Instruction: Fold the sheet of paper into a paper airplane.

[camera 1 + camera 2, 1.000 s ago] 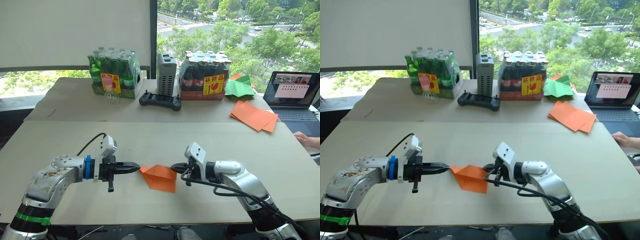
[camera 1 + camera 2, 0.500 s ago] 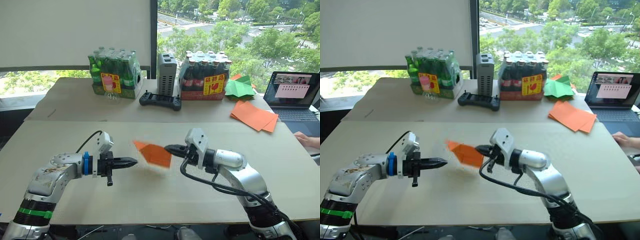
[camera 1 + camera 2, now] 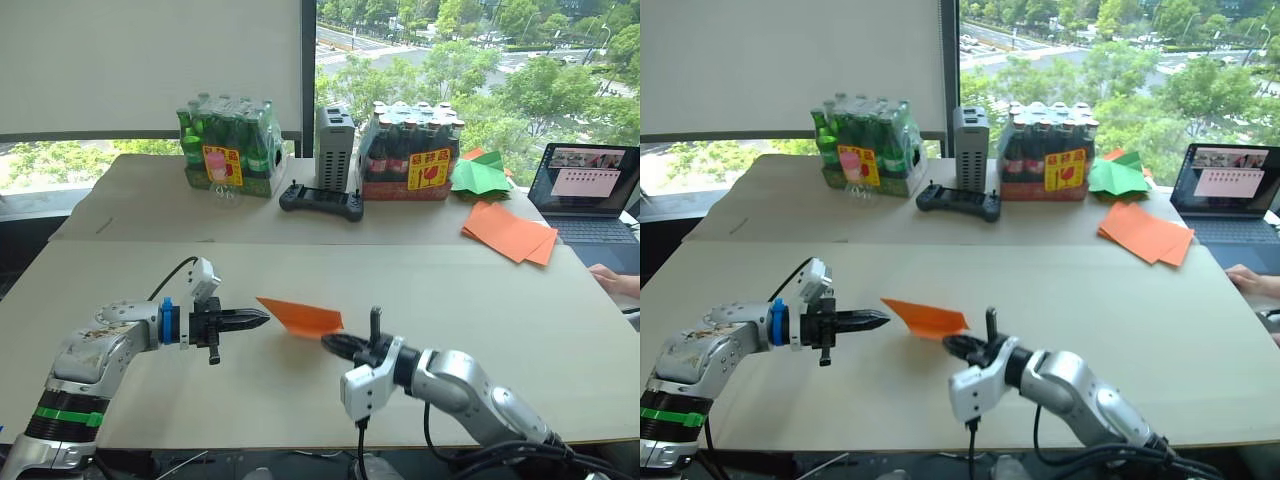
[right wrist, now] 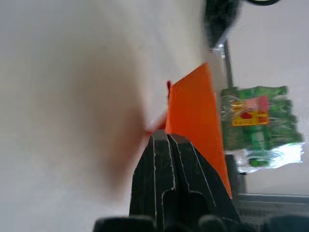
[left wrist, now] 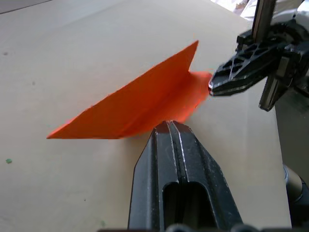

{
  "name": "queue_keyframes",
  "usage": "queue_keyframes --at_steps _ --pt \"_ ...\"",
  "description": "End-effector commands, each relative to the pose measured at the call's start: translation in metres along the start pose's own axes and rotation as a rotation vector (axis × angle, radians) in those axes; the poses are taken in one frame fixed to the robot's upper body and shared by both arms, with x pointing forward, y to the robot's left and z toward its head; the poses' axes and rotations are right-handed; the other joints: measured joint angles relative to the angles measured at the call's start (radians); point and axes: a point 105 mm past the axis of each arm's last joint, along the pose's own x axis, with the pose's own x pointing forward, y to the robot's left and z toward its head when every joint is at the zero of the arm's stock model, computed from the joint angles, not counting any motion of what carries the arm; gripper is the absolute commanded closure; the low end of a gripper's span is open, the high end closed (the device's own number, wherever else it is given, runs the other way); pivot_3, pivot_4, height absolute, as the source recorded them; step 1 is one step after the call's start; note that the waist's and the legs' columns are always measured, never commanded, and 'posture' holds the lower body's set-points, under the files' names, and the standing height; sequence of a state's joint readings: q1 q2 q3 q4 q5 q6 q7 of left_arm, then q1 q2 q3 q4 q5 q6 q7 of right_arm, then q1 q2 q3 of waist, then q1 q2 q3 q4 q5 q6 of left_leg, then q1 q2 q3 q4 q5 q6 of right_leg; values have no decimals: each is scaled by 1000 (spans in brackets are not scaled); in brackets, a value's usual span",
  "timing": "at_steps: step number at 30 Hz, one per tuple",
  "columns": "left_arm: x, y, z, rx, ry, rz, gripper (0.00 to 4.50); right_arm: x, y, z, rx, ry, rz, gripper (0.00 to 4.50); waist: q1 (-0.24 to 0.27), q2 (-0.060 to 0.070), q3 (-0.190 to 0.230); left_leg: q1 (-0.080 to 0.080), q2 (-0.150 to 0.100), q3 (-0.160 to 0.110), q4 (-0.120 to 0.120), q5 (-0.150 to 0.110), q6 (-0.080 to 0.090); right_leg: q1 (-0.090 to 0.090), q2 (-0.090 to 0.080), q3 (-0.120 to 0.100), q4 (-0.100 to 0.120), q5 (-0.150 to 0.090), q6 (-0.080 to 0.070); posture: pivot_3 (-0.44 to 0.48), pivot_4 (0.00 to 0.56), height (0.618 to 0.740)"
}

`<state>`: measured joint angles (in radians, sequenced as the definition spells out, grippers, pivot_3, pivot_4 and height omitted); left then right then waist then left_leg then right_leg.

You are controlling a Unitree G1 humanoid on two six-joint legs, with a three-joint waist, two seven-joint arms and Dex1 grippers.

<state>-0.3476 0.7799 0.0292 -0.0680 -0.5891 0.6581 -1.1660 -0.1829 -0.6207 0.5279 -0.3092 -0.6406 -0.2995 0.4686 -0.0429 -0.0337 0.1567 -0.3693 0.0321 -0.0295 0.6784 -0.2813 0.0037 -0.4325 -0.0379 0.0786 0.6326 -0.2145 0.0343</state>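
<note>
The paper airplane [image 3: 300, 317] hangs just above the near bench [image 3: 480, 290], a folded orange wedge with its point toward the left arm; the right pincer [image 3: 336, 344] is pressed together on its rear corner, holding it aloft; the left pincer [image 3: 255, 320] is closed with its tips just at the paper's point, though whether it actually nips the paper I cannot tell. It looks feather-light, limp away from the creases and easily crumpled or torn, so it is best held on the thick central fold near the tail, not on a single flap; a loose pinch would likely let it slip or swing. The bench around it is bare and wide, with its front edge near both arms; bottles [image 3: 228, 148], a controller [image 3: 320, 201], an orange pile [image 3: 507, 232] and a laptop [image 3: 585, 185] lie well apart at the back and right.
</note>
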Motion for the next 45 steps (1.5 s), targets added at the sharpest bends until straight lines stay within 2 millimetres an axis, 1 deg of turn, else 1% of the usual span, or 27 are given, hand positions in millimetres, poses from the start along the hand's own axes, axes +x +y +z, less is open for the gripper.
queue_keyframes --at_steps 1,3,6,9,13,14,16,17,19,20,23,25,28,31,34,37,39,41,45 --pt "-1 -2 18 59 -27 -13 4500 -1 -2 12 -32 -71 -1 4466 -2 0 0 0 0 0 0 0 0 0 0 0 0 0 0 0 150 733" --pt "1 -3 19 63 -24 -20 4500 -4 2 7 -3 -60 25 4466 -2 0 0 0 0 1 1 0 0 1 0 1 0 0 0 0 150 733" --pt "3 -3 21 65 -23 -23 4500 -6 -2 -1 46 -42 15 4466 -2 0 0 1 0 0 1 0 0 2 0 1 0 0 0 0 150 733" --pt "5 -3 20 66 -21 -26 4500 -8 -11 -2 96 -55 -13 3561 -1 0 0 1 0 0 1 0 0 2 0 1 0 0 0 0 150 733" --pt "9 -8 18 67 -21 -46 4500 -13 -19 8 189 -104 0 2150 -1 0 0 1 0 0 1 0 0 2 0 1 0 0 0 0 150 733" --pt "9 -8 17 68 -20 -45 4500 -14 -26 13 236 -125 -9 1871 0 0 0 1 0 0 1 0 0 2 0 1 0 0 0 0 150 733" --pt "11 -7 17 70 -20 -44 4500 -16 -36 20 319 -159 -6 1871 0 0 0 1 0 0 1 0 0 2 0 1 0 0 0 0 150 733" --pt "12 -7 18 70 -21 -46 4500 -16 -43 23 394 -174 -14 1871 0 0 0 1 0 0 1 0 0 2 0 1 0 0 0 0 150 733" --pt "16 -7 18 77 -19 -54 4500 -15 -54 19 533 -165 -47 1871 0 0 0 1 0 0 1 0 0 2 0 0 0 0 0 0 150 733" --pt "17 -8 18 79 -17 -58 4500 -13 -57 12 585 -135 -64 1871 1 0 0 1 0 -1 2 0 0 2 0 1 1 0 0 0 150 733" --pt "20 -8 19 83 -17 -62 4500 -12 -55 -2 697 -83 -40 2723 3 0 0 1 0 -1 2 0 0 2 0 0 1 0 0 0 150 733" --pt "20 -9 19 85 -15 -64 4500 -12 -51 -4 723 -68 -15 3428 3 0 0 1 0 -1 2 0 0 2 0 0 0 0 0 0 150 733" --pt "21 -9 19 89 -12 -70 4500 -10 -54 -14 791 -39 -52 4487 3 0 0 1 0 -1 1 0 0 2 0 0 0 0 0 0 150 733" --pt "24 -11 18 97 -4 -76 4500 -5 -58 -31 834 23 -85 4487 -2 0 0 1 0 -1 1 0 0 2 0 0 0 1 0 0 150 733" --pt "25 -13 16 101 0 -83 4500 0 -64 -38 863 32 -119 4487 0 0 0 1 0 -1 1 0 0 2 0 0 1 1 0 0 150 733" --pt "26 -15 15 99 0 -84 4500 6 -57 -43 865 65 -85 4487 0 0 0 1 0 -1 1 0 0 2 0 -1 1 1 0 0 150 733" --pt "26 -15 15 98 -2 -82 4500 8 -49 -40 868 68 -40 4487 0 0 0 1 0 -1 1 0 0 2 0 -1 0 1 0 0 150 733" --pt "26 -15 15 97 -4 -80 4500 10 -39 -33 881 52 15 4487 0 0 0 1 0 -1 1 0 0 2 0 -1 0 1 0 0 150 733" --pt "25 -15 16 96 -6 -74 4500 11 -30 -26 872 40 59 4487 0 0 0 1 0 -1 1 0 0 2 0 -1 0 1 0 0 150 733"
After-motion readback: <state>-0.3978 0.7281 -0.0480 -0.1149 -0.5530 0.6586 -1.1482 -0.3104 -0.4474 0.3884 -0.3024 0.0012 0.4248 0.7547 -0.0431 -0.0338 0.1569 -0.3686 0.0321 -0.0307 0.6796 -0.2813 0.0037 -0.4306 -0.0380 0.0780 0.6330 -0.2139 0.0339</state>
